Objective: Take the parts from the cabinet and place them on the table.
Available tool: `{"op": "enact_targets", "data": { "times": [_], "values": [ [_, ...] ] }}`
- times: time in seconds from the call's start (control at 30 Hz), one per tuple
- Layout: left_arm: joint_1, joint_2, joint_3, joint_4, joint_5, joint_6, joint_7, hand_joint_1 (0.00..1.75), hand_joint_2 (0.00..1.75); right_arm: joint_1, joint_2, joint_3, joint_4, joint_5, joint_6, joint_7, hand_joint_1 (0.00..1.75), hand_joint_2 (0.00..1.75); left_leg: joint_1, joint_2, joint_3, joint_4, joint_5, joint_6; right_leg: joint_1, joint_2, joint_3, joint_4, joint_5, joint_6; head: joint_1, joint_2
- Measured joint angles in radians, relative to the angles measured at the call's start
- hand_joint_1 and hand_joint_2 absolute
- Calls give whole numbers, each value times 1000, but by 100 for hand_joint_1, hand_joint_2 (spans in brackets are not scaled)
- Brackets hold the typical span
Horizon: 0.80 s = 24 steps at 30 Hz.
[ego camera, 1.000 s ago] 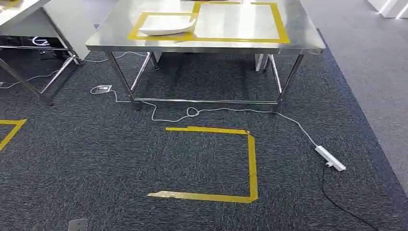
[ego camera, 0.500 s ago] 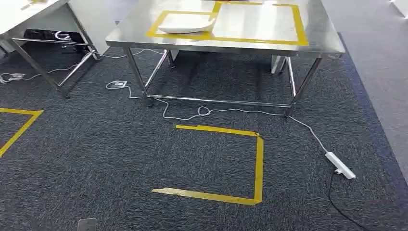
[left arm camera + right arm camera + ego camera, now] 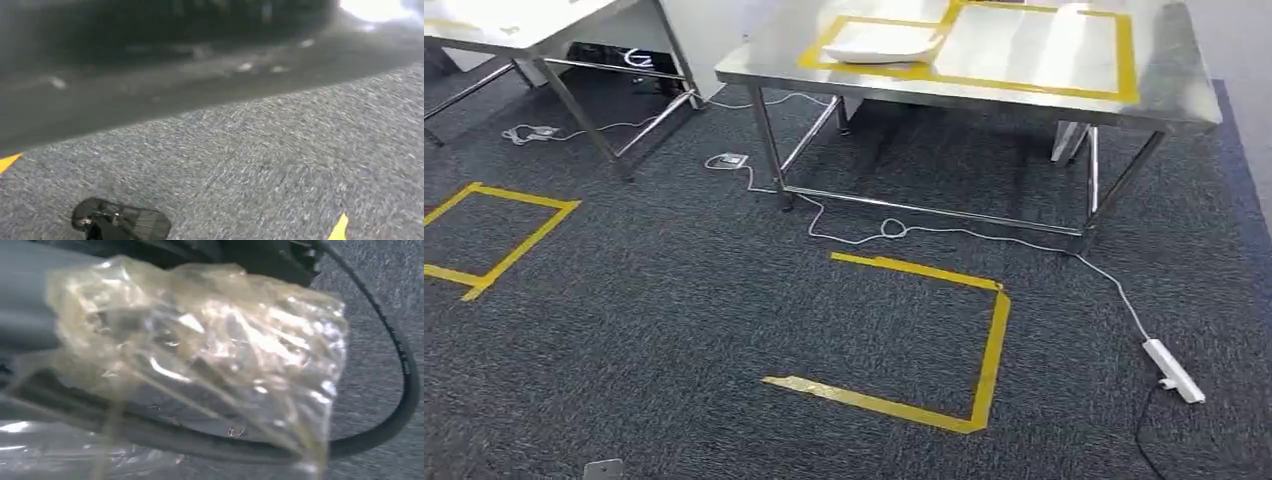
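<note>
The right wrist view looks close up at a crinkled clear plastic bag (image 3: 210,355) with a grey part inside it. The fingers of my right hand (image 3: 25,325) do not show. A black looped cable (image 3: 400,370) hangs beside the bag, over the carpet. In the head view a steel table (image 3: 1164,90) stands ahead, with yellow tape rectangles (image 3: 1129,60) marked on its top. A white curved part (image 3: 884,42) lies in the left rectangle.
A yellow tape square (image 3: 989,350) marks the carpet in front of the table, and another (image 3: 514,240) lies at the left. A white cable (image 3: 894,230) runs under the table to a power strip (image 3: 1174,370). A white table (image 3: 544,25) stands at the far left.
The whole head picture has shifted right and slightly nearer, so the camera has turned left. A second taped floor square has come into view at the left.
</note>
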Motion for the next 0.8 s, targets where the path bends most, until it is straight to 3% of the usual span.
{"op": "enact_targets", "data": {
  "times": [0.07,0.13,0.17,0.2,0.23,0.3,0.33,0.37,0.4,0.43,0.47,0.5,0.53,0.63,0.67,0.7,0.73,0.8],
  "values": [
    [-7,-2,1,0,-3,0,0,0,0,-1,0,3,0,2,0,1,0,0,-2,-17,-6,-17,-1,-3,5,-26,1,2,-3,9,-2,0],
    [-1,-5,3,0,-3,0,0,0,0,-3,0,5,-1,2,0,1,0,0,-1,-49,-12,-21,2,2,5,-55,9,0,-7,18,-3,0],
    [1,-6,3,0,-2,0,0,0,0,-3,0,6,-2,3,0,1,0,0,8,-60,-7,-27,8,7,-1,-14,-2,8,-19,29,-3,0],
    [0,-5,4,0,-2,0,0,0,0,-4,0,6,-2,3,0,0,0,0,9,-67,-9,-27,10,10,-4,51,-12,41,-45,33,0,0],
    [-4,-5,5,0,-1,2,0,0,0,-2,0,8,-2,3,0,1,0,0,8,-83,-12,-27,13,16,-6,83,-44,113,-87,34,2,0],
    [-8,-7,7,0,-2,0,0,0,0,1,0,11,-2,3,0,1,0,0,7,-113,-19,-26,16,20,-7,100,-128,287,-157,36,2,0],
    [-7,-7,9,0,-3,0,0,0,0,1,0,11,-2,3,0,1,0,0,7,-129,-20,-26,18,21,-7,101,-153,331,-162,36,1,0],
    [-5,-8,10,0,-3,0,0,0,0,2,0,12,-2,3,0,1,0,0,7,-143,-19,-26,18,20,-7,101,-154,321,-140,35,1,0],
    [-4,-8,11,0,-3,0,0,0,0,2,0,13,-2,3,0,2,0,0,6,-158,-19,-26,20,18,-7,102,-134,270,-99,32,1,0],
    [-3,-8,11,0,-3,0,0,0,0,2,0,13,-2,3,0,2,0,0,6,-175,-17,-25,21,16,-7,111,-95,182,-46,30,1,0],
    [-4,-8,12,0,-3,0,0,0,0,1,0,13,-2,3,-1,1,0,0,7,-188,-16,-25,23,13,-7,138,-51,84,2,25,1,0],
    [-5,-9,12,0,-3,0,-1,0,0,1,-3,13,-1,3,-2,2,0,0,7,-197,-18,-24,24,10,-10,205,-26,23,11,18,1,0],
    [-8,-8,13,0,-5,0,-1,0,0,1,-3,13,-1,3,-3,1,0,0,4,-209,-23,-19,25,4,-15,206,-20,0,7,16,-1,0],
    [-3,-9,15,0,-9,2,-1,0,0,-1,-3,14,-1,3,-3,2,0,0,12,-244,-33,-27,36,-18,-5,174,-6,1,10,3,0,0],
    [-4,-6,16,0,-10,3,-1,0,0,-1,-2,14,-2,3,-4,2,0,0,12,-241,-34,-20,33,-21,-16,155,-2,-13,20,-6,1,0],
    [-3,-6,17,0,-10,3,-1,0,0,-1,-3,14,-2,2,-6,1,0,0,8,-185,-44,2,11,-27,-15,142,0,-18,23,-11,-3,0],
    [-5,-6,17,0,-11,3,-1,0,0,0,-3,14,-2,3,-6,1,0,0,10,-148,-72,60,-32,-34,-15,127,1,-18,24,-13,-12,0],
    [-10,-6,18,0,-11,3,-1,0,0,5,-3,14,-2,3,-5,1,0,0,17,-124,-145,219,-110,-47,-15,92,-1,-18,23,-13,-12,0]
  ]
}}
